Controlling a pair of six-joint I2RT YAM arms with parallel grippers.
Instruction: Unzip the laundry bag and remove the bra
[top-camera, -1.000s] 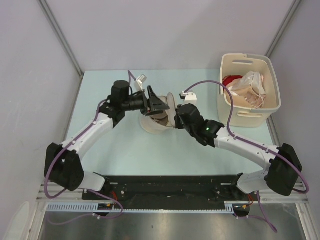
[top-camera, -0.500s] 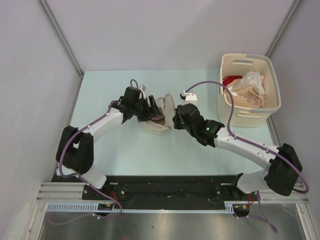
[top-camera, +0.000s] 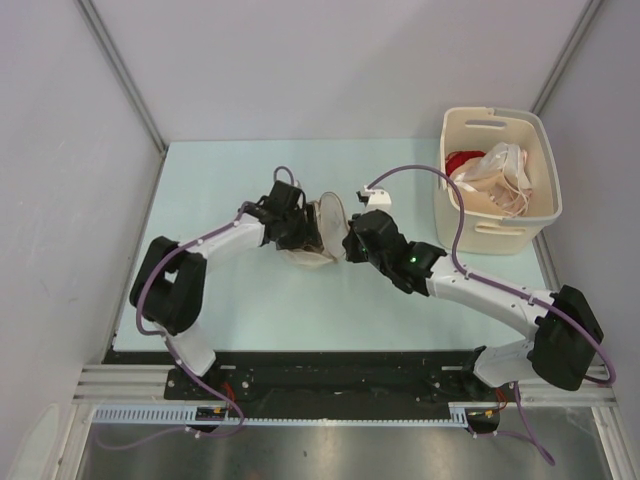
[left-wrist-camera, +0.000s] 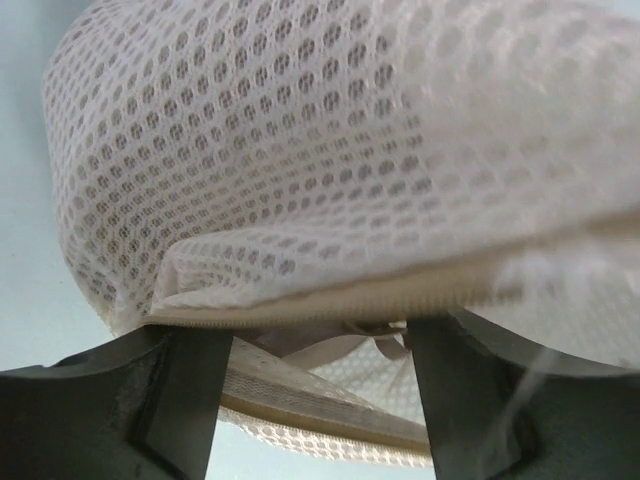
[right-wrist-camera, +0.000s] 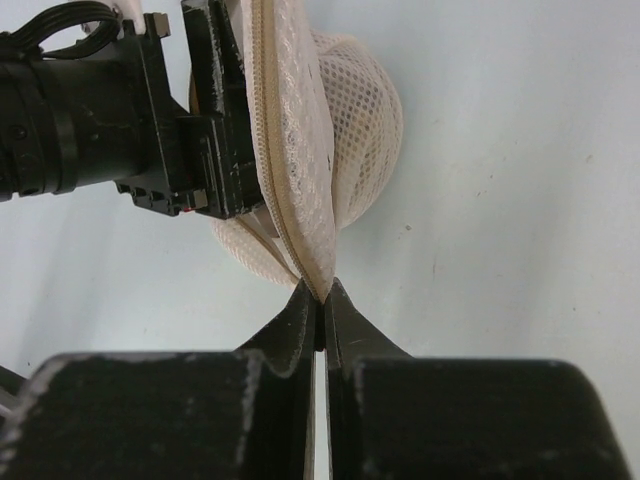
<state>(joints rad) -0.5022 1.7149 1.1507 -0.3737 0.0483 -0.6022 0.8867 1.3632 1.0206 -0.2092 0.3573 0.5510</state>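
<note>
Pale green table (top-camera: 250, 290). Laundry bag (right-wrist-camera: 350, 120) sat between both tools: right gripper (right-wrist-camera: 320, 300) pinched its zip rim, left gripper (left-wrist-camera: 320, 345) spread wide at the gaping seam. Bra partly seen. Best bet looked like holding the rim taut and pushing the left deeper before closing.

Overhead view: I see even, diffuse light, seemingly from above, throwing faint soft shadows on the pale blue-green tabletop (top-camera: 250, 300). Left wrist view: the round cream mesh laundry bag (left-wrist-camera: 300, 150) is sharp at left and blurred at right. Right wrist view: bright, crisp.
</note>
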